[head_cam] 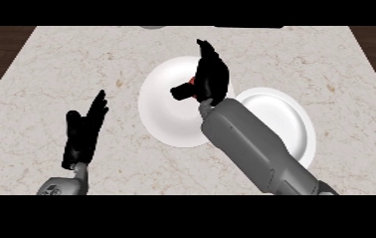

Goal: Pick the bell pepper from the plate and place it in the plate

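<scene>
The bell pepper (192, 81) shows only as a small red patch under the right hand (208, 77), on the larger white plate (163, 113) near the middle of the tabletop (88, 62). As a judgement, it should handle as a light thing, fairly stiff but hollow, with smooth waxy skin that could slide between the fingers (205, 48) — so the best hold is likely across its broad body, thumb on one side and fingers on the other, not at the stem. The right hand hangs over it with the thumb jutting toward nine o'clock and the fingers pointing toward twelve; whether they have closed round the pepper I cannot tell, since the hand hides most of it. The second plate (290, 120) lies just beside the first, toward four o'clock from it, partly under the grey forearm, so the carry is short. The left hand (82, 132) rests open, fingers up, at about eight o'clock, well apart from both plates. The tabletop is pale, veined stone — flat and hard, likely slick under a rolling pepper. Dark wood shows past its left and right edges, and something grey sits at its far edge near twelve o'clock.
</scene>
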### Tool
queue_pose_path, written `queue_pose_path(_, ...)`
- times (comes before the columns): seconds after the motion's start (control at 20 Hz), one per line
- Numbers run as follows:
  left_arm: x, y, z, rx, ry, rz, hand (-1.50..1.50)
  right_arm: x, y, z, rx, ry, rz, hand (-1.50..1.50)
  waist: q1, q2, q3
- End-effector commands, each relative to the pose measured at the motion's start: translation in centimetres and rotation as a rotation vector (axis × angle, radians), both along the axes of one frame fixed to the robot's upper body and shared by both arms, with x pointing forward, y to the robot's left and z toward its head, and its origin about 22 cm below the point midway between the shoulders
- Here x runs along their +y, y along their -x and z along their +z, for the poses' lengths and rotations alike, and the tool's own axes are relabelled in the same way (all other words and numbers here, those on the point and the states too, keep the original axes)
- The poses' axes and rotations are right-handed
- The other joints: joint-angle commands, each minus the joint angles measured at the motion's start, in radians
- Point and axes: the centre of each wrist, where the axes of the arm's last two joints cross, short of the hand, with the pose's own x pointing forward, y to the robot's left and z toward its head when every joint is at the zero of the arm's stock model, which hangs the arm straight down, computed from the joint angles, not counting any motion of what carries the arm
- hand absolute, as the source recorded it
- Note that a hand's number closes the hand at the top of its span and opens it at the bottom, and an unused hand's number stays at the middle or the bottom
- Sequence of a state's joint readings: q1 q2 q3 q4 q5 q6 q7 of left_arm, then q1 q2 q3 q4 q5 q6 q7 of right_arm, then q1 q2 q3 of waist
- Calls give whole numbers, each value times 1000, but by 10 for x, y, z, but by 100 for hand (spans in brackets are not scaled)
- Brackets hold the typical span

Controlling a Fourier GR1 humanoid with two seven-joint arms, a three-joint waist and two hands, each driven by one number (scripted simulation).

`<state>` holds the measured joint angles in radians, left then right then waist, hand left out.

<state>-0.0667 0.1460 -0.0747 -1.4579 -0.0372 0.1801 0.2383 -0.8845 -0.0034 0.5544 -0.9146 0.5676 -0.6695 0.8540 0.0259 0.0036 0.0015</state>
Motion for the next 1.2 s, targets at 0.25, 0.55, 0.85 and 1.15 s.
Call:
queue_pose_path(0.25, 4, -7, 7, 4, -5, 24, 0, -19, 41, -24, -230, -370, -86, -150, -17, 0, 0)
queue_pose_path(0.55, 15, 3, -2, -15, 4, 33, 0, -29, 47, -38, -252, -414, -18, -150, -15, -1, -1)
queue_pose_path(0.85, 8, 14, -8, 0, 3, 21, 0, -25, 44, -45, -266, -411, 43, -150, -13, -2, -1)
queue_pose_path(1.15, 12, 6, -17, -18, -12, 25, 0, -17, 58, -75, -231, -365, 3, -150, -13, -1, -1)
